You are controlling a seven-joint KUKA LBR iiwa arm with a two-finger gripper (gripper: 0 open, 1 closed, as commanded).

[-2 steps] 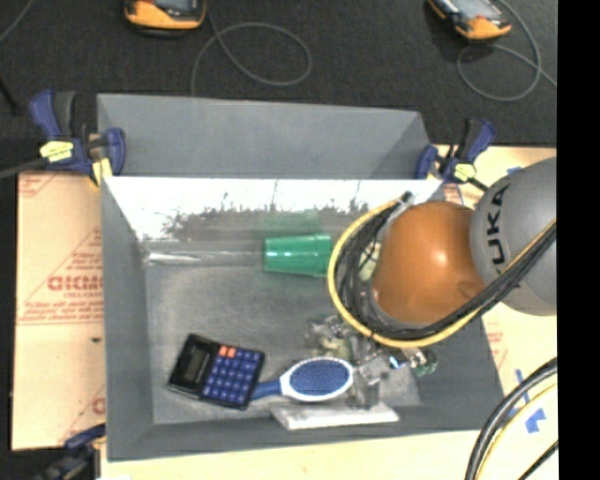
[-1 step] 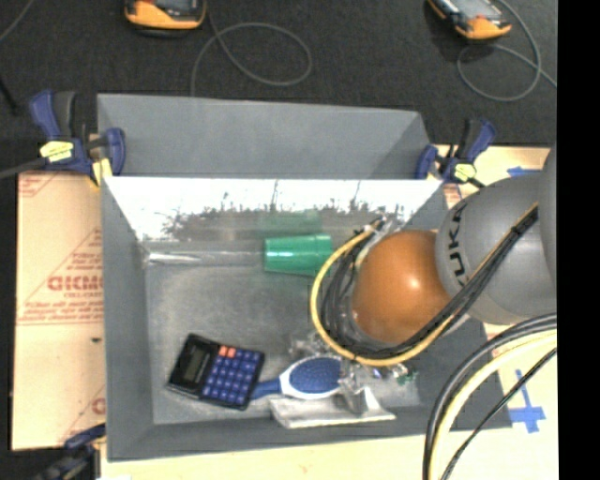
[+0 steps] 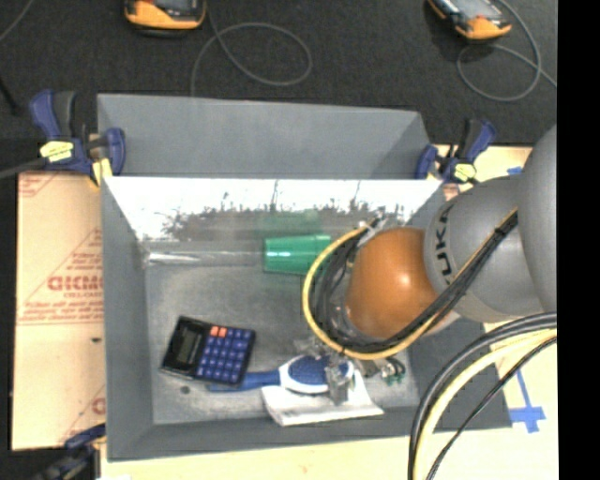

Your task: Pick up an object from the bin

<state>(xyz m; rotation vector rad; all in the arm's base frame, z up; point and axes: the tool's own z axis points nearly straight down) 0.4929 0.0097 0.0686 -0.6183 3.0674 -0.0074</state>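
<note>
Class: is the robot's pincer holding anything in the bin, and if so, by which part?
Cannot be told. The pincer is down at the blue-and-white oval thing by the bin's front wall; no hold on it is visible.

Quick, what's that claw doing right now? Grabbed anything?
Gripper: cannot be told if open, shut or holding anything; it is down over the blue-handled tool near the front wall of the bin.

A black floor is shown around the grey metal bin. Thin cables are laid across it in loose loops. Two orange-and-black items are cut off by the top edge: the left item and the right item.
</note>
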